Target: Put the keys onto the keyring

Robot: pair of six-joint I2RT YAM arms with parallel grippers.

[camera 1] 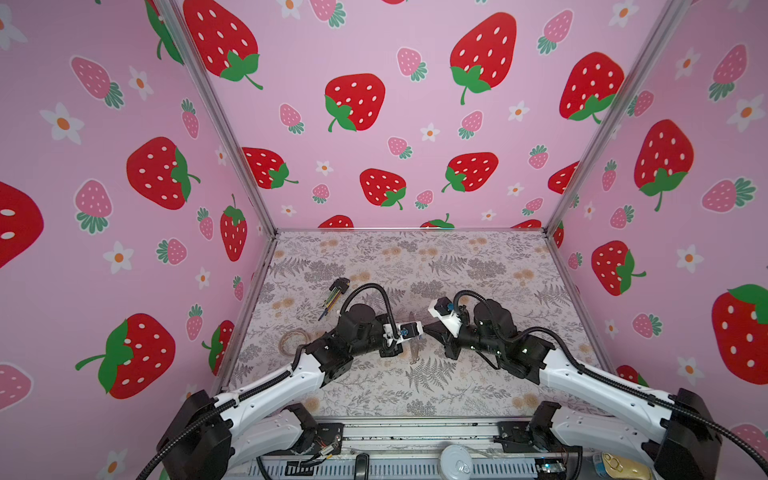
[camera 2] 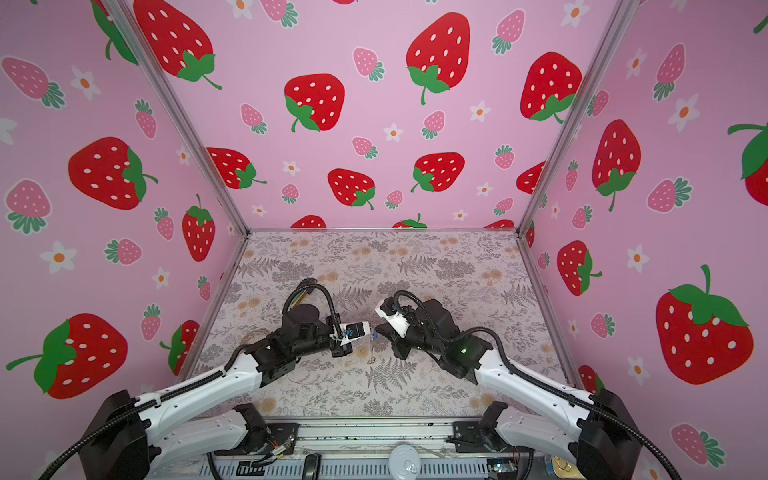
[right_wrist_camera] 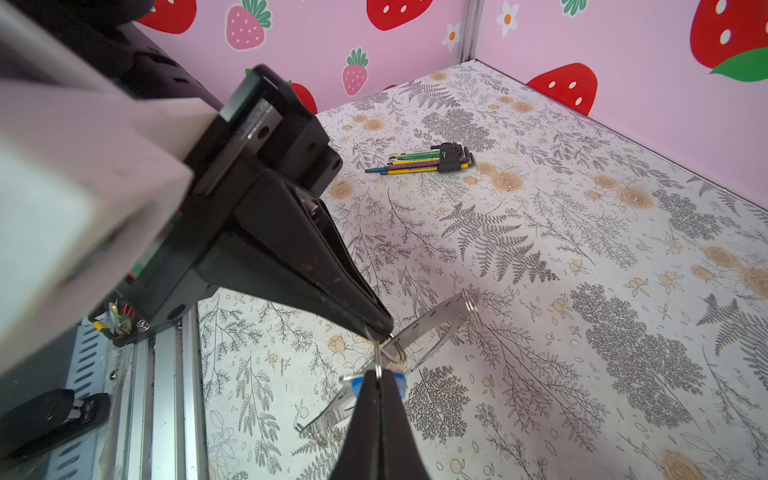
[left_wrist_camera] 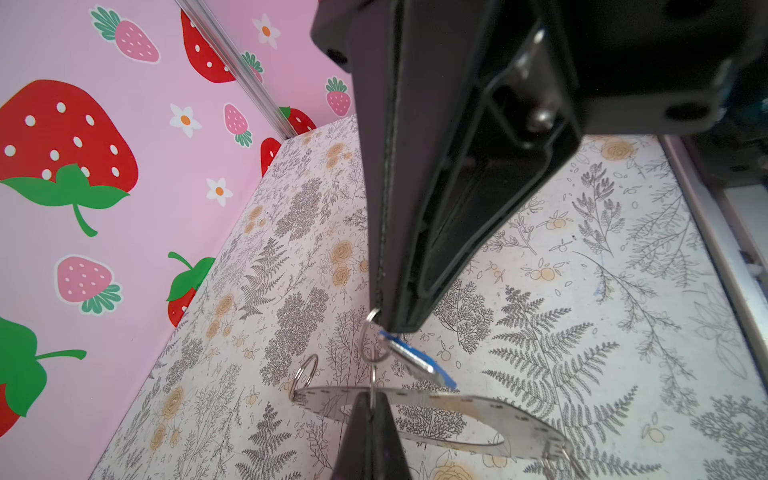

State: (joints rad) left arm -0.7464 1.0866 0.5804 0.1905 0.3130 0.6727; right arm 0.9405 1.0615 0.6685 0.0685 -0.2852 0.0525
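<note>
The keyring [left_wrist_camera: 478, 405] is a wide flat grey ring with small wire loops [left_wrist_camera: 305, 374] at its rim, held tilted well above the table. My left gripper [left_wrist_camera: 371, 395] is shut on one such loop at the rim. The key [left_wrist_camera: 419, 361], silver with a blue head, hangs from a small wire ring [left_wrist_camera: 374, 340]. My right gripper [right_wrist_camera: 378, 376] is shut on that small ring, and the blue head [right_wrist_camera: 398, 380] peeks out behind its tips. The two gripper tips almost touch mid-table; the left gripper [right_wrist_camera: 384, 328] shows in the right wrist view, the right gripper [camera 2: 379, 332] in a top view.
A bundle of coloured hex keys [right_wrist_camera: 428, 160] in a black holder lies towards the back left of the table. A pale tan coil [camera 1: 293, 340] lies near the left wall. Strawberry-print walls close three sides, and a metal rail [right_wrist_camera: 166, 374] runs along the front.
</note>
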